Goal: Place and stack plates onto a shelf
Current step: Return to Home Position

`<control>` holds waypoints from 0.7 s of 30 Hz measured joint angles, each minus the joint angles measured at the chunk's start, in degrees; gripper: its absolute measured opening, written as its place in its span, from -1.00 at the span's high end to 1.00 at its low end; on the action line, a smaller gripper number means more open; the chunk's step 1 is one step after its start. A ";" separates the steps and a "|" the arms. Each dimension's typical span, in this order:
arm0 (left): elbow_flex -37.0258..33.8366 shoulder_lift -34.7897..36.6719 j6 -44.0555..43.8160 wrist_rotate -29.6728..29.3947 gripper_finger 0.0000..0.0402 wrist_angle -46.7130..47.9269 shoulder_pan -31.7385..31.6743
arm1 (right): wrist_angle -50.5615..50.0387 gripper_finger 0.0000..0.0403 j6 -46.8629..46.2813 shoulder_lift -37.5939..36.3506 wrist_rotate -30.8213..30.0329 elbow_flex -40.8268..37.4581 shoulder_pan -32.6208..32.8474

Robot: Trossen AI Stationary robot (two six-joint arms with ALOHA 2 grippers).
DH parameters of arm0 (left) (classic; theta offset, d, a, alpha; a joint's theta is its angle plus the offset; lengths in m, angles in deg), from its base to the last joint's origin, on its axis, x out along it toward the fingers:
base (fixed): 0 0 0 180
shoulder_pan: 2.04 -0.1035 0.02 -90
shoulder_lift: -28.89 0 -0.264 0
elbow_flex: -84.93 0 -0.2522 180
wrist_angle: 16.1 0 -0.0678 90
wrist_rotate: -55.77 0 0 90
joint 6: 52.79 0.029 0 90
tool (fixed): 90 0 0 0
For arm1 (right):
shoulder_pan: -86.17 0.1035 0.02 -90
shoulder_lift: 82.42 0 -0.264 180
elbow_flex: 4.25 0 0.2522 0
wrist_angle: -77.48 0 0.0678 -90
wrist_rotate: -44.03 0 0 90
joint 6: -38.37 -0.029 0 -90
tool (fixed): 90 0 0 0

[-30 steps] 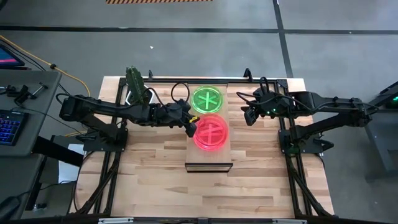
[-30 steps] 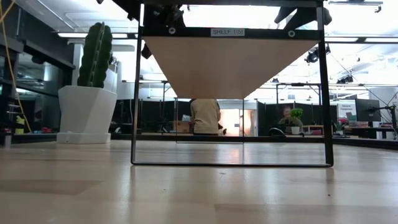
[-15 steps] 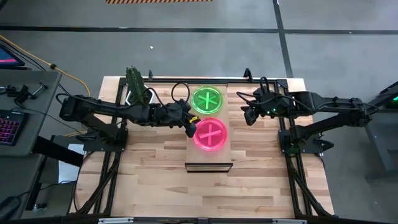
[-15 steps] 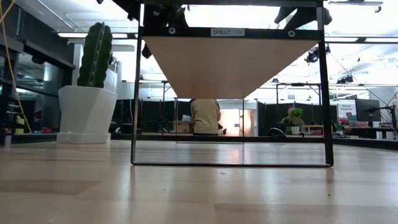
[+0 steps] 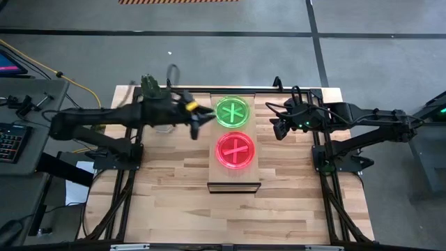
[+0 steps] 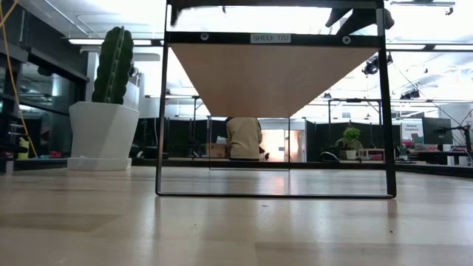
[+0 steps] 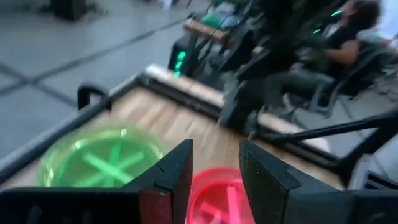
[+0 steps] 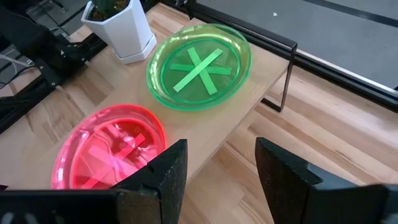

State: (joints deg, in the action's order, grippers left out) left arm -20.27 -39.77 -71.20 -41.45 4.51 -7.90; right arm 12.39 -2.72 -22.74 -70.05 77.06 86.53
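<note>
A neon green plate point(image 5: 232, 111) rests flat on the far part of the light-wood shelf point(image 5: 252, 174). A pink-red plate point(image 5: 235, 150) lies flat just nearer on it. Both also show in the right wrist view, green point(image 8: 199, 65) and pink-red point(image 8: 109, 152). My left gripper point(image 5: 197, 120) hovers open off the shelf's left side, beside the green plate, with nothing between its fingers point(image 7: 177, 180). My right gripper point(image 5: 279, 129) waits open off the shelf's right side, and it too holds nothing point(image 8: 221, 171).
A white pot point(image 8: 121, 28) with a cactus point(image 6: 114, 66) stands at the table's far left, close behind my left arm. The low view shows the shelf's underside point(image 6: 270, 74) on a dark frame. A person stands far off in the room point(image 6: 242, 139).
My left gripper has opened and let go of the pink-red plate's left rim. It then drew back toward the table's left and far edge. The pink-red plate stays flat on the shelf where it was.
</note>
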 joint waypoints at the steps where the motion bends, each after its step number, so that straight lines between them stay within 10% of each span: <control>1: -0.01 1.77 1.22 0.63 0.42 0.14 -0.27 | 0.10 0.16 -0.02 0.00 -0.26 0.00 0.01; 11: -12.17 14.73 8.15 -4.05 0.96 -13.67 7.92 | 0.43 0.16 -0.01 0.00 -0.24 0.00 0.00; 21: -33.68 27.36 7.52 -5.60 1.00 -29.08 11.23 | 1.86 0.16 4.39 0.02 0.48 0.00 0.00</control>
State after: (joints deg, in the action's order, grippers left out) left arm -53.95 -12.41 -63.68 -47.05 -24.57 3.34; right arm 14.25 1.67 -22.71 -69.57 77.06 86.53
